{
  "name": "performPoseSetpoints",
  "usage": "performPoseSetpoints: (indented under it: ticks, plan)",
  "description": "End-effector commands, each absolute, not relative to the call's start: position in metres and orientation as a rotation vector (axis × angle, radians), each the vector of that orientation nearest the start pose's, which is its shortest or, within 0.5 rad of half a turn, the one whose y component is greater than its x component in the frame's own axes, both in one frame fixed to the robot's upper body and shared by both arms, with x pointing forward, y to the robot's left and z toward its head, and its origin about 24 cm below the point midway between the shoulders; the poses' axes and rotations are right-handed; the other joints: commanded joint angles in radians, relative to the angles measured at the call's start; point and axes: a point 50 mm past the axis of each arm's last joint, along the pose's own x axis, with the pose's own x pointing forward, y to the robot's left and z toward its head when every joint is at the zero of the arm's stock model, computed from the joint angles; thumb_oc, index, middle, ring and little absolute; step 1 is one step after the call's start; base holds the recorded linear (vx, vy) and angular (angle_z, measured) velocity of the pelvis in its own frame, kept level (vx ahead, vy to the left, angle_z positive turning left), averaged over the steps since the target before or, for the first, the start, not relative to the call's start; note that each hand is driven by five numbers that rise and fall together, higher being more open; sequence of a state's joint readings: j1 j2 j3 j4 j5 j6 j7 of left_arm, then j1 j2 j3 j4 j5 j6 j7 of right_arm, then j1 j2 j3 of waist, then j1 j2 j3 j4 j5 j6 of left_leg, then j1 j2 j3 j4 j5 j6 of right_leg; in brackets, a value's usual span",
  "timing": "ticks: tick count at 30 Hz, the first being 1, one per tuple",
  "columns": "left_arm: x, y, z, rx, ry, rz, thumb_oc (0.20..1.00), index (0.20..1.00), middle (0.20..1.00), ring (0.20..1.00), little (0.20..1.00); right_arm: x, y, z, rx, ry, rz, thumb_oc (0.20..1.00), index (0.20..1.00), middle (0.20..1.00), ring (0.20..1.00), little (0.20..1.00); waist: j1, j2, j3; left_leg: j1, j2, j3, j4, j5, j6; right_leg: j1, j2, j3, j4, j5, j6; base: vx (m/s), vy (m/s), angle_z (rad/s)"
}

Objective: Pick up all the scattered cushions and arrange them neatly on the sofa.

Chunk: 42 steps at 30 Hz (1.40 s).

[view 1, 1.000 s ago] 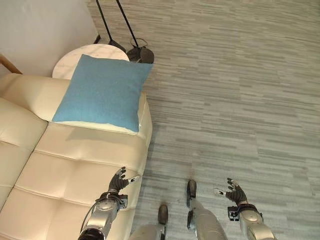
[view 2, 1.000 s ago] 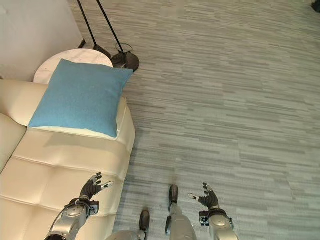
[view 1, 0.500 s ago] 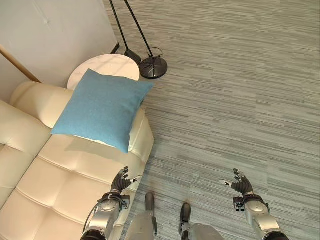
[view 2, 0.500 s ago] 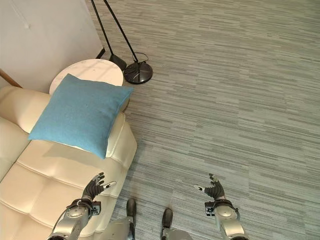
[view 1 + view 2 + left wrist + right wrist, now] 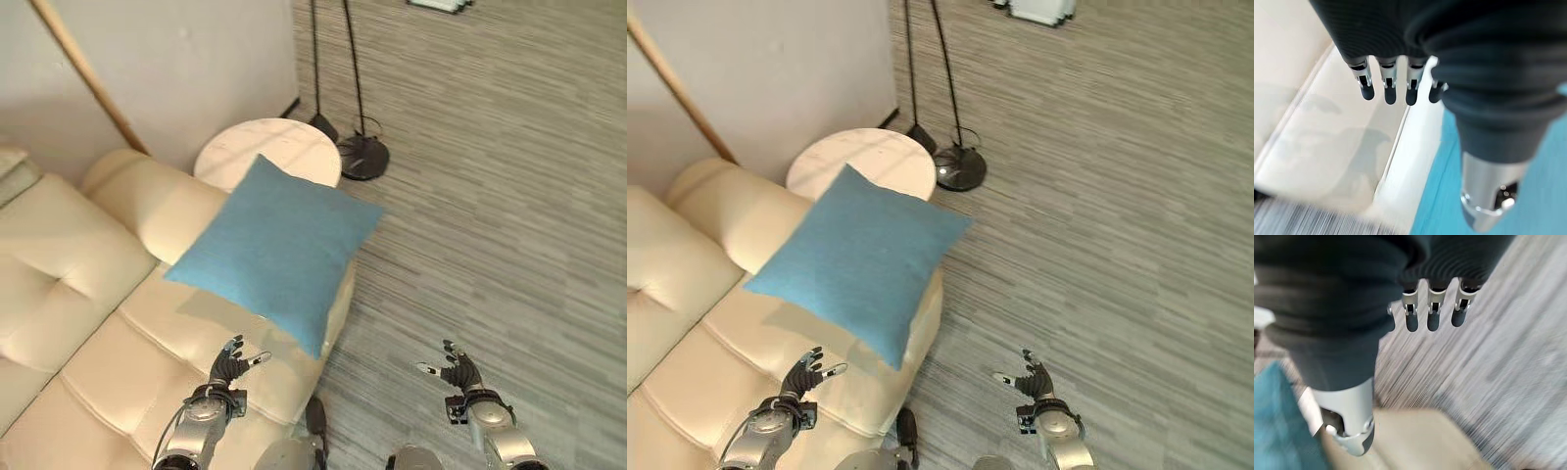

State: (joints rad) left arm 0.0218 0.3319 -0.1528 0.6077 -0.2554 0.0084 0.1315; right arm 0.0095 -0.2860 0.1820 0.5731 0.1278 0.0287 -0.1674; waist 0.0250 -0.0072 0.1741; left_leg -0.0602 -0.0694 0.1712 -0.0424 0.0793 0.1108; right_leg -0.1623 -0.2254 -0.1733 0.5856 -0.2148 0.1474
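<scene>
A blue square cushion [image 5: 277,249] lies on the end of the cream sofa [image 5: 88,284], propped over the armrest with one corner hanging past the sofa's side. My left hand [image 5: 230,361] hovers open over the sofa seat just below the cushion, holding nothing; its wrist view shows the fingers [image 5: 1388,90] over the cream seat with the blue cushion [image 5: 1449,196] beside. Over the grey floor my right hand [image 5: 458,368] hangs open and empty, well to the right of the sofa.
A round white side table [image 5: 268,151] stands behind the armrest, with a floor lamp's black base [image 5: 363,157] and thin poles beside it. A wall [image 5: 176,59] rises behind the sofa. Grey striped carpet [image 5: 509,215] spreads to the right.
The whole picture has swung, so the camera moved: sofa, cushion and table now sit further right and more of the wall shows. Both hands stay open and low as before.
</scene>
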Motion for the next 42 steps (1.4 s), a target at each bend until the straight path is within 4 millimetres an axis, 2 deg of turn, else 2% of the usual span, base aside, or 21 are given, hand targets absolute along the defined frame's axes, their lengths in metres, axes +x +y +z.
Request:
performPoseSetpoints:
  ticks: [1, 5, 6, 10, 14, 17, 19, 21, 22, 23, 24, 26, 30, 32, 33, 34, 35, 36, 39, 40, 42]
  plan:
    - [0.198, 0.238, -0.081, 0.175, 0.615, 0.192, 1.0, 1.0, 1.0, 1.0, 1.0, 0.21, -0.219, -0.073, -0.266, 0.563, -0.14, 1.0, 1.0, 1.0, 1.0, 1.0, -0.021, 0.024, 0.006, 0.004, 0.081, -0.07, 0.036, -0.112, -0.09, 0.033, 0.074, 0.081, -0.333, 0.121, -0.007, 0.37, -0.216, 0.5]
    - [0.201, 0.238, -0.08, 0.179, 0.612, 0.193, 1.0, 1.0, 1.0, 1.0, 1.0, 0.209, -0.22, -0.075, -0.258, 0.577, -0.148, 1.0, 1.0, 1.0, 1.0, 1.0, -0.048, 0.02, 0.02, 0.027, 0.074, -0.128, 0.038, -0.125, -0.104, -0.004, 0.078, 0.195, -0.467, 0.182, 0.014, 0.18, -0.181, 0.77]
    - [0.203, 0.239, -0.08, 0.185, 0.606, 0.192, 1.0, 1.0, 1.0, 1.0, 1.0, 0.208, -0.221, -0.076, -0.26, 0.588, -0.148, 1.0, 1.0, 1.0, 1.0, 1.0, -0.059, 0.016, 0.02, 0.042, 0.077, -0.163, 0.036, -0.134, -0.114, -0.033, 0.08, 0.249, -0.506, 0.21, 0.024, 0.13, -0.168, 0.76]
    - [0.199, 0.24, -0.083, 0.183, 0.622, 0.195, 1.0, 1.0, 1.0, 1.0, 1.0, 0.206, -0.223, -0.079, -0.264, 0.606, -0.147, 1.0, 1.0, 1.0, 1.0, 1.0, -0.065, 0.001, 0.008, 0.07, 0.086, -0.199, 0.037, -0.148, -0.132, -0.008, 0.076, 0.251, -0.528, 0.218, 0.025, 0.2, -0.274, 0.77]
    - [0.186, 0.241, -0.094, 0.134, 0.684, 0.231, 1.0, 1.0, 1.0, 1.0, 1.0, 0.203, -0.223, -0.08, -0.261, 0.608, -0.121, 1.0, 1.0, 1.0, 1.0, 1.0, -0.063, -0.005, -0.017, 0.096, 0.161, -0.227, 0.046, -0.147, -0.172, 0.032, 0.122, 0.237, -0.512, 0.189, -0.007, 0.17, -0.326, 0.34]
    - [0.183, 0.239, -0.1, 0.091, 0.719, 0.257, 1.0, 1.0, 1.0, 1.0, 1.0, 0.204, -0.225, -0.078, -0.269, 0.601, -0.12, 1.0, 1.0, 1.0, 1.0, 1.0, -0.061, -0.016, -0.009, 0.05, 0.195, -0.235, 0.138, -0.129, -0.191, 0.07, 0.14, 0.192, -0.506, 0.154, -0.038, 0.1, -0.31, 0.33]
    - [0.189, 0.237, -0.096, 0.079, 0.698, 0.256, 1.0, 1.0, 1.0, 1.0, 1.0, 0.206, -0.23, -0.074, -0.28, 0.585, -0.13, 1.0, 1.0, 1.0, 1.0, 1.0, -0.065, -0.029, 0.005, -0.005, 0.196, -0.181, 0.231, -0.113, -0.182, 0.096, 0.132, 0.145, -0.504, 0.138, -0.052, 0.05, -0.238, 0.56]
    - [0.199, 0.234, -0.09, 0.081, 0.66, 0.244, 1.0, 1.0, 1.0, 1.0, 1.0, 0.204, -0.236, -0.074, -0.29, 0.59, -0.157, 1.0, 1.0, 1.0, 1.0, 1.0, -0.071, -0.035, 0.004, -0.053, 0.211, 0.018, 0.216, -0.113, -0.156, 0.147, 0.12, 0.061, -0.536, 0.113, -0.058, 0.08, -0.183, 1.19]
    - [0.201, 0.234, -0.089, 0.091, 0.66, 0.239, 1.0, 1.0, 1.0, 1.0, 1.0, 0.204, -0.237, -0.074, -0.298, 0.595, -0.169, 1.0, 1.0, 1.0, 1.0, 1.0, -0.074, -0.031, 0.006, -0.077, 0.228, 0.087, 0.21, -0.089, -0.163, 0.155, 0.117, 0.029, -0.539, 0.109, -0.061, 0.06, -0.066, 1.28]
    - [0.201, 0.234, -0.089, 0.091, 0.66, 0.239, 1.0, 1.0, 1.0, 1.0, 1.0, 0.204, -0.237, -0.074, -0.298, 0.595, -0.169, 1.0, 1.0, 1.0, 1.0, 1.0, -0.075, -0.031, 0.008, -0.076, 0.228, 0.086, 0.212, -0.091, -0.163, 0.158, 0.117, 0.028, -0.539, 0.107, -0.061, 0.12, -0.002, 1.14]
    - [0.203, 0.236, -0.086, 0.079, 0.645, 0.25, 1.0, 1.0, 1.0, 1.0, 1.0, 0.201, -0.239, -0.076, -0.296, 0.608, -0.18, 1.0, 1.0, 1.0, 1.0, 1.0, -0.084, -0.023, -0.002, -0.074, 0.247, 0.2, 0.186, -0.08, -0.178, 0.177, 0.115, -0.022, -0.54, 0.087, -0.055, 0.24, 0.096, 1.21]
    - [0.194, 0.237, -0.094, 0.078, 0.689, 0.257, 1.0, 1.0, 1.0, 1.0, 1.0, 0.199, -0.235, -0.079, -0.289, 0.617, -0.167, 1.0, 1.0, 1.0, 1.0, 1.0, -0.078, -0.014, -0.031, -0.027, 0.204, 0.179, 0.071, -0.064, -0.172, 0.209, 0.102, -0.085, -0.529, 0.065, -0.038, 0.3, 0.189, 0.91]
    - [0.188, 0.239, -0.098, 0.079, 0.713, 0.267, 1.0, 1.0, 1.0, 1.0, 1.0, 0.197, -0.232, -0.082, -0.285, 0.629, -0.163, 1.0, 1.0, 1.0, 1.0, 1.0, -0.067, -0.024, -0.05, 0.004, 0.169, 0.161, 0.02, -0.071, -0.153, 0.218, 0.082, -0.102, -0.5, 0.055, -0.023, 0.17, 0.172, 0.53]
    - [0.185, 0.243, -0.099, 0.08, 0.725, 0.28, 1.0, 1.0, 1.0, 1.0, 1.0, 0.192, -0.23, -0.085, -0.278, 0.647, -0.162, 1.0, 1.0, 1.0, 1.0, 1.0, -0.063, -0.034, -0.042, 0.037, 0.135, 0.133, -0.002, -0.096, -0.122, 0.169, 0.048, -0.088, -0.323, 0.065, 0.007, 0.12, 0.178, 0.41]
    - [0.185, 0.244, -0.099, 0.08, 0.725, 0.281, 1.0, 1.0, 1.0, 1.0, 1.0, 0.192, -0.23, -0.085, -0.278, 0.647, -0.162, 1.0, 1.0, 1.0, 1.0, 1.0, -0.063, -0.034, -0.042, 0.037, 0.134, 0.133, -0.003, -0.096, -0.122, 0.167, 0.046, -0.087, -0.32, 0.063, 0.008, 0.0, 0.112, 0.41]
    - [0.184, 0.245, -0.099, 0.082, 0.732, 0.285, 1.0, 1.0, 1.0, 1.0, 1.0, 0.193, -0.232, -0.084, -0.287, 0.649, -0.167, 1.0, 1.0, 1.0, 1.0, 1.0, -0.065, -0.034, -0.035, 0.036, 0.132, 0.135, -0.004, -0.085, -0.106, 0.133, 0.038, -0.08, -0.259, 0.127, 0.019, -0.01, 0.113, 0.45]
    - [0.183, 0.247, -0.099, 0.086, 0.731, 0.294, 1.0, 1.0, 1.0, 1.0, 1.0, 0.193, -0.233, -0.083, -0.294, 0.648, -0.168, 1.0, 1.0, 1.0, 1.0, 1.0, -0.069, -0.035, -0.028, 0.043, 0.126, 0.128, -0.008, -0.085, -0.099, 0.109, 0.031, -0.057, -0.197, 0.161, 0.031, 0.03, 0.167, 0.48]
    - [0.183, 0.253, -0.098, 0.092, 0.727, 0.315, 1.0, 1.0, 1.0, 1.0, 1.0, 0.194, -0.238, -0.079, -0.302, 0.626, -0.193, 1.0, 1.0, 1.0, 1.0, 1.0, -0.08, -0.031, -0.017, 0.056, 0.125, 0.101, -0.024, -0.09, -0.093, 0.052, 0.046, 0.017, -0.113, 0.172, 0.04, 0.1, 0.127, 0.31]
    - [0.185, 0.255, -0.096, 0.091, 0.715, 0.321, 1.0, 1.0, 1.0, 1.0, 1.0, 0.194, -0.246, -0.074, -0.308, 0.61, -0.232, 1.0, 1.0, 1.0, 1.0, 1.0, -0.087, -0.027, -0.018, 0.063, 0.126, 0.076, -0.032, -0.092, -0.098, 0.032, 0.076, 0.063, -0.162, 0.14, 0.016, 0.1, 0.012, 0.57]
    - [0.189, 0.258, -0.093, 0.089, 0.704, 0.331, 1.0, 1.0, 1.0, 1.0, 1.0, 0.197, -0.259, -0.068, -0.322, 0.589, -0.281, 1.0, 1.0, 1.0, 1.0, 1.0, -0.097, -0.033, -0.009, 0.07, 0.121, 0.04, -0.033, -0.095, -0.11, 0.023, 0.089, 0.097, -0.297, 0.115, 0.004, 0.12, -0.086, 0.53]
    - [0.193, 0.265, -0.09, 0.107, 0.698, 0.348, 1.0, 1.0, 1.0, 1.0, 1.0, 0.2, -0.271, -0.061, -0.351, 0.573, -0.313, 1.0, 1.0, 1.0, 1.0, 1.0, -0.103, -0.053, -0.005, 0.079, 0.109, 0.012, -0.035, -0.097, -0.121, 0.035, 0.102, 0.139, -0.457, 0.144, 0.006, 0.15, -0.123, 0.53]
